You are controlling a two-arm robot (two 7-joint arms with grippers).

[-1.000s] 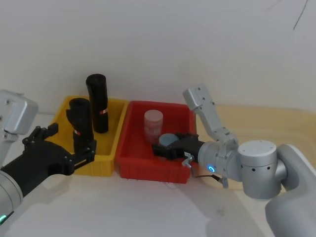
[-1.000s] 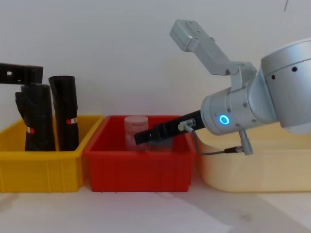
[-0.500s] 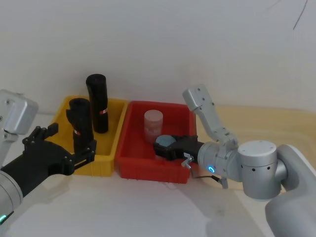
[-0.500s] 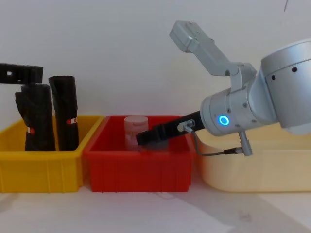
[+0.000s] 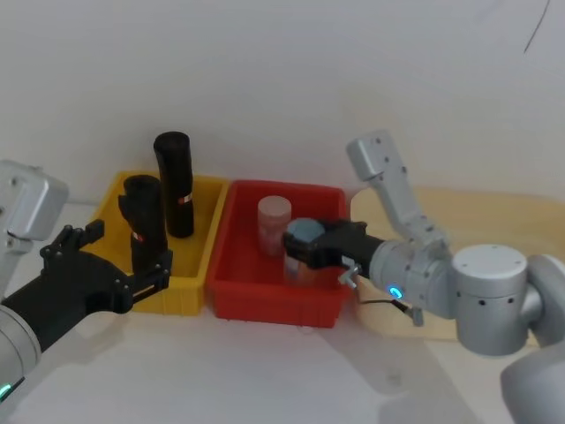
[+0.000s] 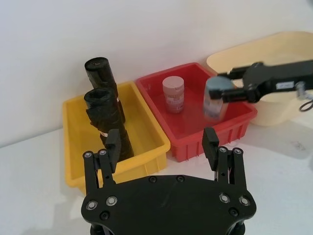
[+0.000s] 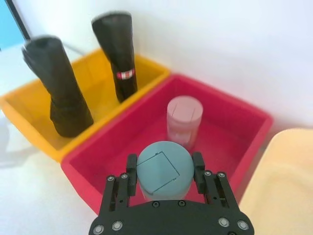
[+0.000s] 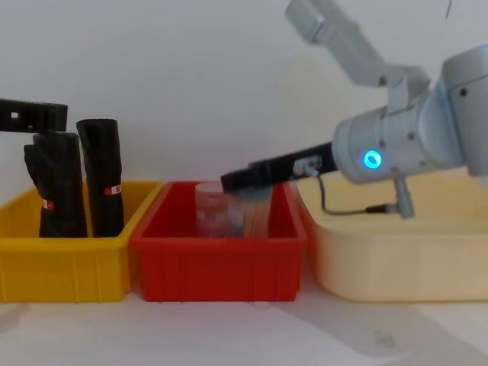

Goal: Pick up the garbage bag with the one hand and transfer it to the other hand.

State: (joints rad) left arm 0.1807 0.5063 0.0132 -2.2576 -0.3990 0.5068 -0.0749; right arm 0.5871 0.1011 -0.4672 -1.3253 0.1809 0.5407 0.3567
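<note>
The garbage bag [image 5: 144,216], a short thick black roll with a red band, stands in the yellow bin [image 5: 181,296] in front of a taller black roll [image 5: 174,181]. My left gripper [image 5: 119,256] hovers open at the bin's near side, apart from the bag [image 6: 108,120]; its fingers [image 6: 113,146] hold nothing. It shows as a black bar [image 8: 30,114] above the bag [image 8: 59,183] in the chest view. My right gripper [image 5: 305,240] is shut on a clear jar with a blue-grey lid [image 7: 164,169], held above the red bin [image 5: 265,300].
A pink-lidded jar [image 5: 274,221] stands in the red bin [image 8: 213,263]. A cream tub [image 8: 396,259] sits right of it, under the right arm. All three containers line up against the white back wall, with white table in front.
The right gripper has lifted the blue-grey-lidded jar up off the red bin's floor and drawn it slightly right. The left arm and both black rolls have not moved.
</note>
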